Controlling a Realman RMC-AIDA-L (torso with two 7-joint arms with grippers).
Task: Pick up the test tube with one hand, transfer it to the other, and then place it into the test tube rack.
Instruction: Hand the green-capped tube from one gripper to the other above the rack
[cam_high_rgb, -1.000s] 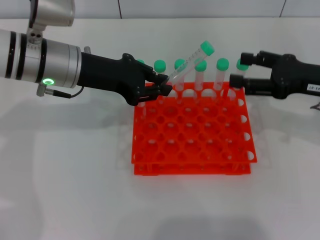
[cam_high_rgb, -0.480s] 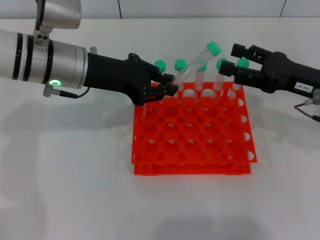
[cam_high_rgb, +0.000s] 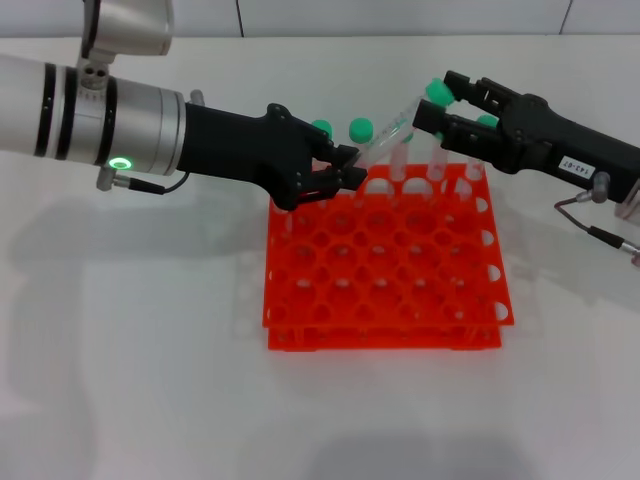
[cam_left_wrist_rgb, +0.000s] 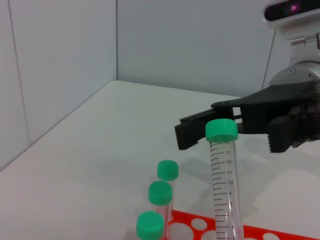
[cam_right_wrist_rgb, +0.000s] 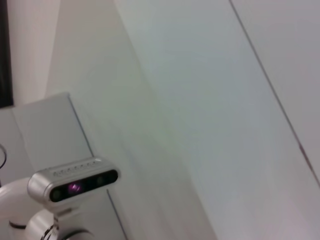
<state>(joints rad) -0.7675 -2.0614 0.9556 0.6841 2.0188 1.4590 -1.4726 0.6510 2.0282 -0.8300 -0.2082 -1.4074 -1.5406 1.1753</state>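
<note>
White tabletop holds the rack (cam_high_rgb: 385, 262), with other capped tubes (cam_left_wrist_rgb: 160, 193) standing in its far row. Left gripper (cam_high_rgb: 340, 176) pinches the tilted tube (cam_high_rgb: 385, 138) at its lower end above that row. Right gripper (cam_high_rgb: 440, 105) has its fingers spread around the tube's cap (cam_left_wrist_rgb: 221, 130).

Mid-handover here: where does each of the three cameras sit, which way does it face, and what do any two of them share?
Head: above, facing down at the test tube rack; left gripper holds the test tube, open right gripper at its cap.
Left wrist: along the test tube toward the right gripper and right wrist camera.
Right wrist: toward wall and left wrist camera only.
Shared: head and left wrist show tube, right gripper.
</note>
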